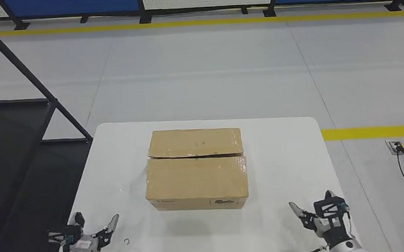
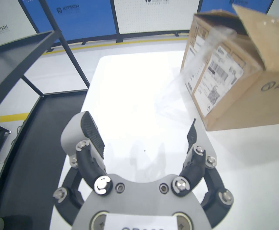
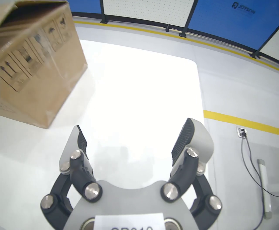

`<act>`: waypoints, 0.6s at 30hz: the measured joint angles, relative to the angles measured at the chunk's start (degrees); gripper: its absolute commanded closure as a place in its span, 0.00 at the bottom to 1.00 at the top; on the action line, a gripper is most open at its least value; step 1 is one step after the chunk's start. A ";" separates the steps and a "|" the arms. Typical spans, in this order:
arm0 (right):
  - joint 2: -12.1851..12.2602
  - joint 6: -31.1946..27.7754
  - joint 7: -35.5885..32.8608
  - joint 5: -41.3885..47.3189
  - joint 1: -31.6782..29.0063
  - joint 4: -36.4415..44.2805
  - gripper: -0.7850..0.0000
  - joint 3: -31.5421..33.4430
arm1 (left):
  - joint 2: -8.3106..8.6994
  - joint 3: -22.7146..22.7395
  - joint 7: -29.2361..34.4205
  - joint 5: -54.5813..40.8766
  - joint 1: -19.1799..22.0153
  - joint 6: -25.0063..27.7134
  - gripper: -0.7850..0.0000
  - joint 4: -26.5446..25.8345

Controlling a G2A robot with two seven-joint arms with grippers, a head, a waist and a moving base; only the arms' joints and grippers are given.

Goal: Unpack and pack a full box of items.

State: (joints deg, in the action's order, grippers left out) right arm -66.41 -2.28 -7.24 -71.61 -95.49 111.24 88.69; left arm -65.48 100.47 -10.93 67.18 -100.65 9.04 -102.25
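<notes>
We see the cardboard box [image 1: 196, 169] mid-table [image 1: 279, 142], with white tabletop showing on every side. Our left gripper [image 1: 95, 226] and right gripper [image 1: 313, 208] gape, holding nothing, near the front corners. A black rack [image 1: 23, 158] flanks the table's left edge.

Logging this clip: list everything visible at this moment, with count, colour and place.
brown cardboard box: 1, brown, middle of the table
printed paper labels: several, white, on the box side facing the left arm
rounded-corner table: 1, white, under the box
metal rack: 1, black, beside the table on the robot's left
partition panels: several, blue and white, across the far floor
floor lines: 2, yellow, one along the panels, one right of the table
floor socket with cable: 1, black cable, floor right of the table
left gripper: 1, grey with black pads, open, over the table's near left
right gripper: 1, same colours, open, near right
</notes>
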 measured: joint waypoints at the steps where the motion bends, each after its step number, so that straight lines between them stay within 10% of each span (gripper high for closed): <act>1: -0.07 -0.70 -1.12 1.52 0.68 0.52 0.00 -0.36 | 0.09 1.01 -0.69 -0.90 -0.17 1.60 0.00 -0.03; 12: -0.78 -2.07 -10.91 13.45 8.33 3.62 0.00 -4.40 | 1.73 11.02 -3.10 -9.39 -0.96 28.64 0.00 -1.45; 18: -0.77 -2.07 -10.82 13.40 8.27 3.60 0.00 -4.37 | 1.74 11.04 -3.05 -9.31 -0.97 28.75 0.00 -1.42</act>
State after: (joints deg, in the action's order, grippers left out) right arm -67.18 -4.35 -18.06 -58.21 -87.22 114.85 84.32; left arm -63.74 111.51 -13.98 57.87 -101.62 37.79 -103.67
